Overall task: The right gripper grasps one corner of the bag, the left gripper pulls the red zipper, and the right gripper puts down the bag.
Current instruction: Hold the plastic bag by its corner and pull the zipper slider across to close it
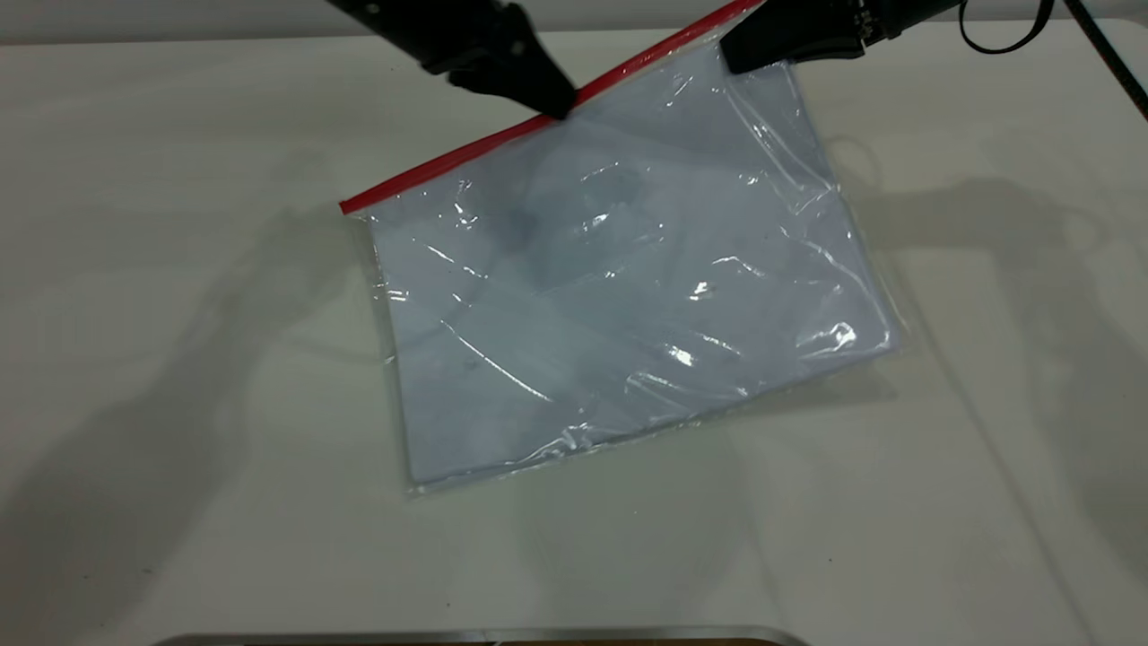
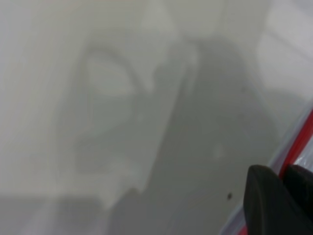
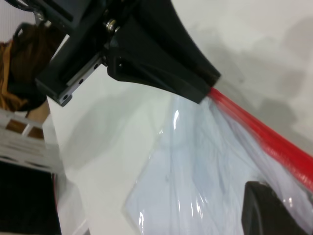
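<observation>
Table (image 1: pixel 179 359): bag (image 1: pixel 619 296) corner in right pincer (image 1: pixel 731 56).

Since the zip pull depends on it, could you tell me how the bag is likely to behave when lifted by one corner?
The bag looks floppy: its plastic wrinkles below the right gripper. Glossy highlights suggest slipperiness. The left gripper sits on the red zipper, so it may skew.
</observation>
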`<state>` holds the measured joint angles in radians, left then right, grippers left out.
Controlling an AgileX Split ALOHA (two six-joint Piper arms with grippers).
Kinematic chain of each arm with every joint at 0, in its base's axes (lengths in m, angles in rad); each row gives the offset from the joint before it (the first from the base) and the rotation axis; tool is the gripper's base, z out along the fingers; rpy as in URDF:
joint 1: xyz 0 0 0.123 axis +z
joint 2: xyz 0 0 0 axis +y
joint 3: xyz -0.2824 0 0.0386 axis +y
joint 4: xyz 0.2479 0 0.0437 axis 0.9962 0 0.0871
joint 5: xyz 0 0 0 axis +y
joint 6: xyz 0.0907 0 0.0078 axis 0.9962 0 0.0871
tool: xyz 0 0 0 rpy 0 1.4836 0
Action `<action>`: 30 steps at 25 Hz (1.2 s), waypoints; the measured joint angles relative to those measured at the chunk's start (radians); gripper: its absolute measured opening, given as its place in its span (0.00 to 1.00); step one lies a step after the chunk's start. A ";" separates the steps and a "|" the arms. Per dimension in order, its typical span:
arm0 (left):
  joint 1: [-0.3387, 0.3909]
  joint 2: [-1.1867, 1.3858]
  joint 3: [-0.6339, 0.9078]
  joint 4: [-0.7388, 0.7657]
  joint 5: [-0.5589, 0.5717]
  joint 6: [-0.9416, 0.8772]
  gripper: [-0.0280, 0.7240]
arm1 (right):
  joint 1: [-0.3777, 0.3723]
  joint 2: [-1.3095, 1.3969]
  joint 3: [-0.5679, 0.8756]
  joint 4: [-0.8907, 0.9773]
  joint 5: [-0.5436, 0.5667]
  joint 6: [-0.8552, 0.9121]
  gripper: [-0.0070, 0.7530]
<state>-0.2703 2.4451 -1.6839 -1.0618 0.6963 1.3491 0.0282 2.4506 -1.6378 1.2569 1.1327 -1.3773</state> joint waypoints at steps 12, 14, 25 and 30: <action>0.095 0.001 0.001 0.237 0.014 -0.123 0.15 | -0.020 -0.001 0.000 0.024 -0.017 -0.011 0.06; 0.106 0.001 0.001 0.291 0.017 -0.163 0.15 | -0.020 -0.001 0.000 0.024 -0.019 -0.011 0.06; 0.148 0.001 0.001 0.517 0.027 -0.369 0.15 | -0.020 -0.001 0.000 0.037 -0.024 -0.011 0.06; 0.148 0.001 0.001 0.530 0.028 -0.390 0.16 | -0.020 -0.001 0.000 0.037 -0.024 -0.011 0.06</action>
<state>-0.1228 2.4461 -1.6828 -0.5315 0.7247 0.9593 0.0082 2.4496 -1.6378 1.2944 1.1090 -1.3885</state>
